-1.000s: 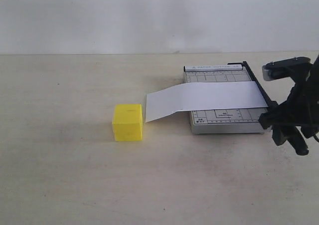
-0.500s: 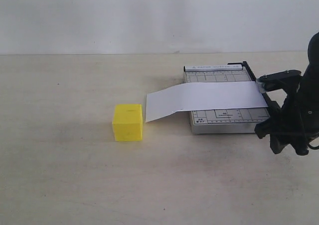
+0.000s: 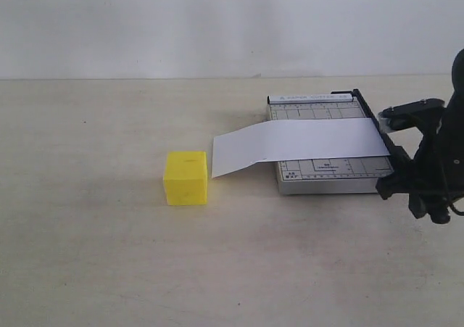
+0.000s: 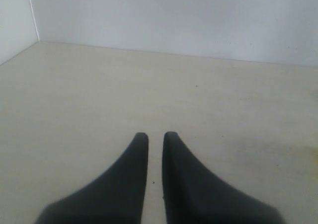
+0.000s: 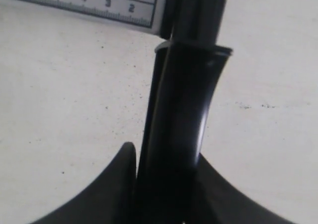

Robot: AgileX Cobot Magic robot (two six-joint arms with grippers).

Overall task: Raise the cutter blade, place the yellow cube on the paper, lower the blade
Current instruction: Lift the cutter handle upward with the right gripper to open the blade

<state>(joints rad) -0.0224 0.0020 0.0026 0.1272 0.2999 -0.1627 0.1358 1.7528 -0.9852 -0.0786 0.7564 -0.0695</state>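
The yellow cube stands on the table left of the grey cutter base. The white paper lies across the base, its left end overhanging toward the cube. The cutter blade lies flat along the base's right edge. My right gripper is at the blade's near end. In the right wrist view the thick black handle fills the gap between the fingers of the right gripper, which is shut on it. My left gripper hangs over bare table, fingers nearly together, holding nothing.
The beige table stretches wide to the left and front of the cube. A pale wall closes the back. The base's printed ruler edge shows beyond the handle in the right wrist view.
My right gripper has dropped and shifted onto the near end of the blade handle. Cube, paper and blade have not moved.
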